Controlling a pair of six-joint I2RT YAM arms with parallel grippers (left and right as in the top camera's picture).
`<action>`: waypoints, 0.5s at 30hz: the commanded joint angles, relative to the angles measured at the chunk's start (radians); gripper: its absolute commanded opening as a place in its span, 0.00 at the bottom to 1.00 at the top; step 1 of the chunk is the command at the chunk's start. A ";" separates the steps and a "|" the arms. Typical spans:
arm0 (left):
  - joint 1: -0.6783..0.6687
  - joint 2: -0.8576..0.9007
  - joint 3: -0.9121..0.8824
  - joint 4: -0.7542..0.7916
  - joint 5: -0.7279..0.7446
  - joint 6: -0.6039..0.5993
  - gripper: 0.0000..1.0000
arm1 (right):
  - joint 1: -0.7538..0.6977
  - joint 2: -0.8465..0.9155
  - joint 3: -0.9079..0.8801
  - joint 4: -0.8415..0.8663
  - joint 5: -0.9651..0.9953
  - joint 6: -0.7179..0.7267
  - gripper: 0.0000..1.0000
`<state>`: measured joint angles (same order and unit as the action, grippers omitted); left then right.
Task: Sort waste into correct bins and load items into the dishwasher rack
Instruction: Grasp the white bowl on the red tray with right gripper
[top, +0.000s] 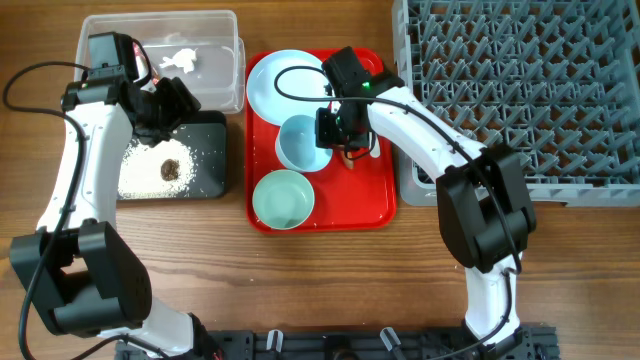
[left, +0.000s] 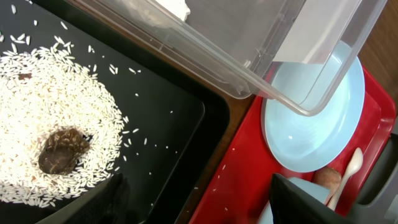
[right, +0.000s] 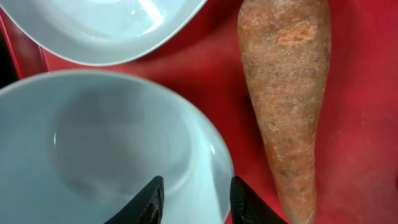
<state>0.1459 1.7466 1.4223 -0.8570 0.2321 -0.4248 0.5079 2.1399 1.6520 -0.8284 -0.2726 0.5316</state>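
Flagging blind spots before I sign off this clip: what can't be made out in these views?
Left gripper: overhead, its own wrist covers the fingers; open or shut unclear.
Carrot: overhead, the right gripper hides most of it; right wrist view cuts its thick end at the top edge.
Spoon: left wrist view, lower end behind a dark part at the bottom edge.

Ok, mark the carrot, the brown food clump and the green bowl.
carrot (right: 286, 93), right wrist view, middle of its body.
brown food clump (left: 62, 149), left wrist view, its top.
green bowl (top: 283, 198), overhead view, bare inside.
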 joint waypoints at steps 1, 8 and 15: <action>0.001 -0.013 0.003 -0.002 -0.010 -0.006 0.73 | -0.001 0.032 -0.001 0.009 0.008 0.021 0.37; 0.001 -0.013 0.003 -0.019 -0.010 -0.002 0.74 | -0.015 0.019 0.000 0.043 -0.011 0.006 0.55; 0.001 -0.013 0.003 -0.020 -0.009 -0.002 0.84 | 0.012 0.034 -0.011 0.052 -0.008 0.018 0.45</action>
<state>0.1459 1.7466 1.4223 -0.8753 0.2321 -0.4248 0.5140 2.1433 1.6508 -0.7738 -0.2733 0.5377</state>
